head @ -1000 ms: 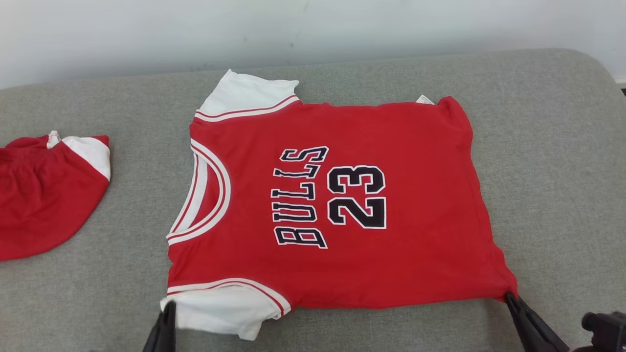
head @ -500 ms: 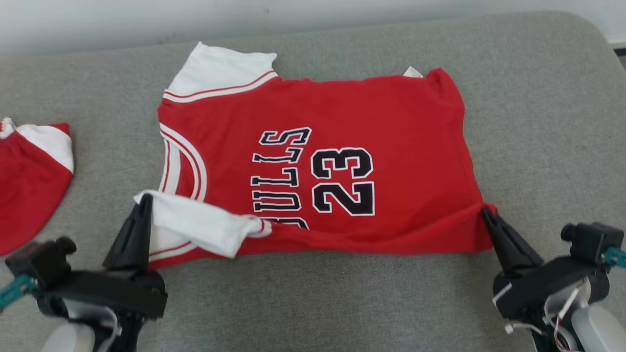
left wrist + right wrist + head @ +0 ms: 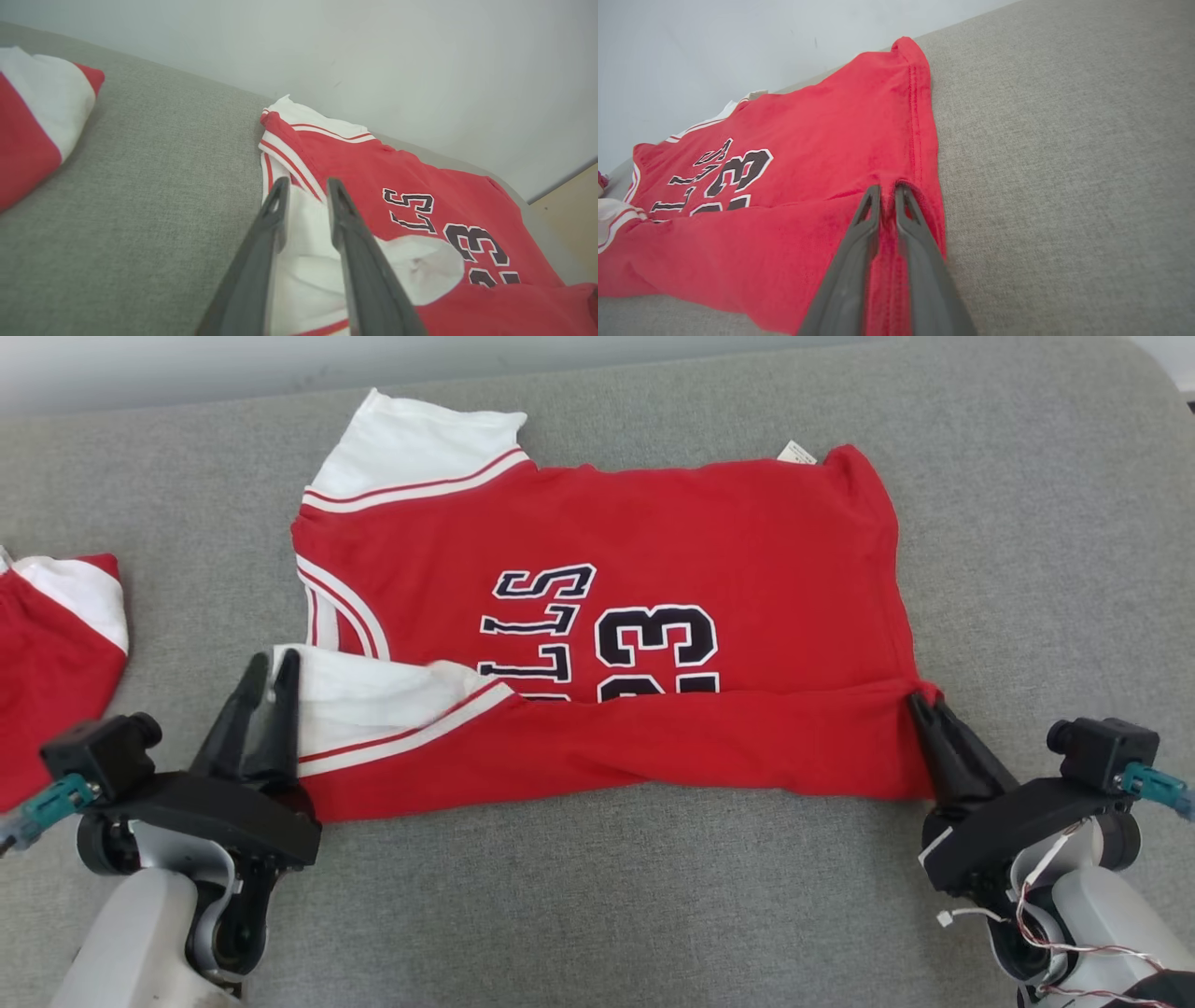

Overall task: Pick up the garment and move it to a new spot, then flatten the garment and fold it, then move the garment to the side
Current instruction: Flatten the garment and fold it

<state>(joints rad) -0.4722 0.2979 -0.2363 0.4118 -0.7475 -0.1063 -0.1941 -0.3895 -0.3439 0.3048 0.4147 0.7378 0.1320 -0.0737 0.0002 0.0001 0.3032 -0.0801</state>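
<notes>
Two folded-over corners: left gripper (image 3: 273,659) parted at jersey (image 3: 672,518) sleeve (image 3: 373,705), right gripper (image 3: 918,703) pinching hem (image 3: 893,569); open cushion (image 3: 1046,569) rightward.

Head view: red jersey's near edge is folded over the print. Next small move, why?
Probably open the right gripper fully and back both off: the fold in the red Bulls jersey is laid, the left gripper stands open at the white sleeve, but the hem corner sits between the right's fingers.
</notes>
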